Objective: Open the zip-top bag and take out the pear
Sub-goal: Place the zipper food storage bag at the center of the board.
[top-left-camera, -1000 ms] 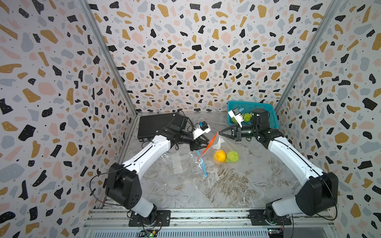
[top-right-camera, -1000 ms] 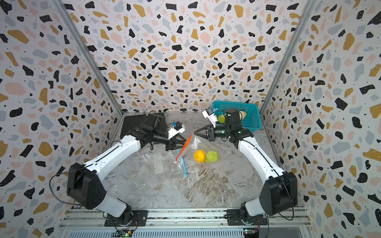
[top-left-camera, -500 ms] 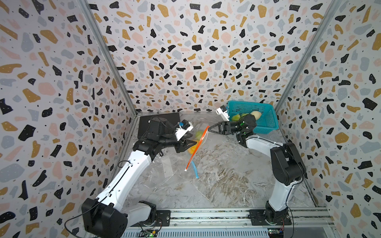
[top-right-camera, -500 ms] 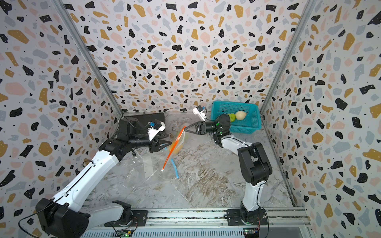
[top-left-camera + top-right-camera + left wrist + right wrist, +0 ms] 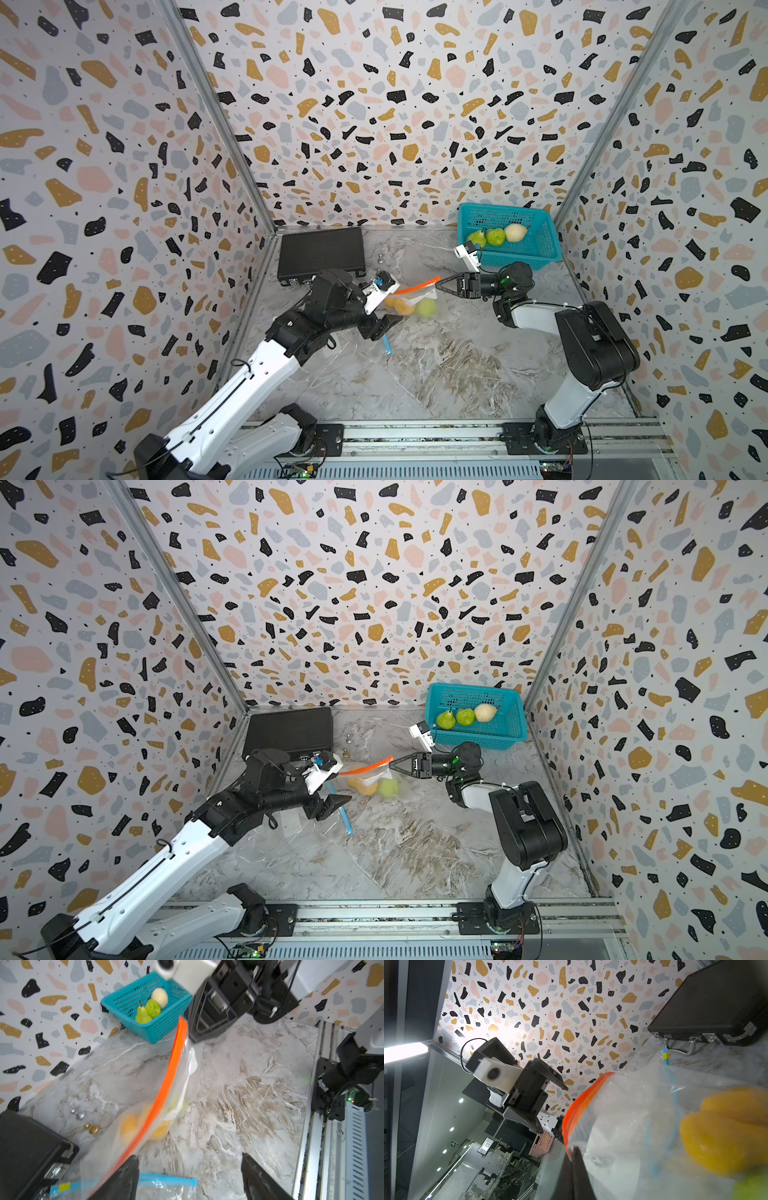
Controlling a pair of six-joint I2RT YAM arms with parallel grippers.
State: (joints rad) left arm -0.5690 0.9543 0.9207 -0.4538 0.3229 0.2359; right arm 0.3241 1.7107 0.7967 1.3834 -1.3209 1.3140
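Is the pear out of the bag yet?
Not yet. Done: the right gripper is shut on one end of the orange zip on the bag. In hand: the left gripper is open near the other end. Left: open the zip, which looks shut, and lift out the green pear, still inside beside a yellow fruit.

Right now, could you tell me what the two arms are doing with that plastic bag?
The right gripper is shut on one end of the zip-top bag and holds its orange-zipped top edge up. The left gripper is at the bag's other end with its jaws wide apart, clamping nothing. A yellow fruit and a green fruit lie inside the bag. The zip looks closed, so nothing has been taken out yet.
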